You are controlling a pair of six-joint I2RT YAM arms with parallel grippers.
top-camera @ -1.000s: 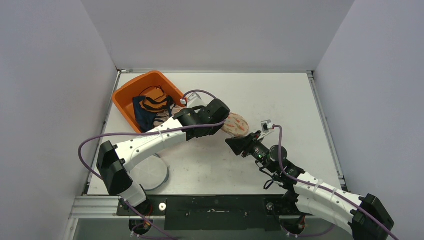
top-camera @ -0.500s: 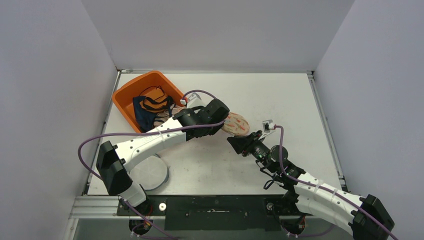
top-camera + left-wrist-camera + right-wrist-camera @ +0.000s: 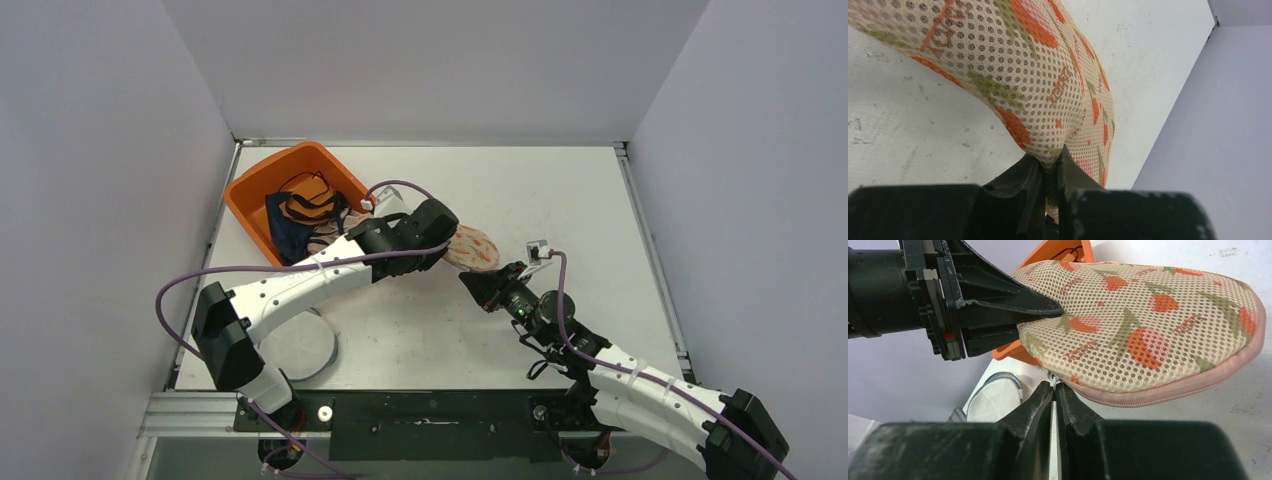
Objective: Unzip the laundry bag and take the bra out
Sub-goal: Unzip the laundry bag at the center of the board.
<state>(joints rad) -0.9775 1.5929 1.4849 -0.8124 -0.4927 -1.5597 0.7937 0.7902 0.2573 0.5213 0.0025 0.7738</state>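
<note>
Cream mesh, dotted with fine holes and printed with orange tulips and green leaves, makes up the rounded, padded laundry bag (image 3: 472, 248). It hangs above the tabletop between my two arms, held up by its left end. A pale pink zip band (image 3: 1173, 390) runs along the lower edge and looks fully closed.

My left hand (image 3: 1050, 175) is clamped on a pinch of the mesh, which bunches into a fold between the black fingers. My right hand (image 3: 1054, 390) has its fingers drawn together on the small grey zip pull (image 3: 1053, 376) under the near edge of the bag.

A second ago the right fingers stood apart just short of the bag; now they have closed and sit slightly nearer it. The left grip is unchanged.

Behind the left arm, the orange plastic bin (image 3: 262, 185) holds crumpled dark blue and orange garments (image 3: 305, 205) on the scuffed white tabletop (image 3: 560, 200).
</note>
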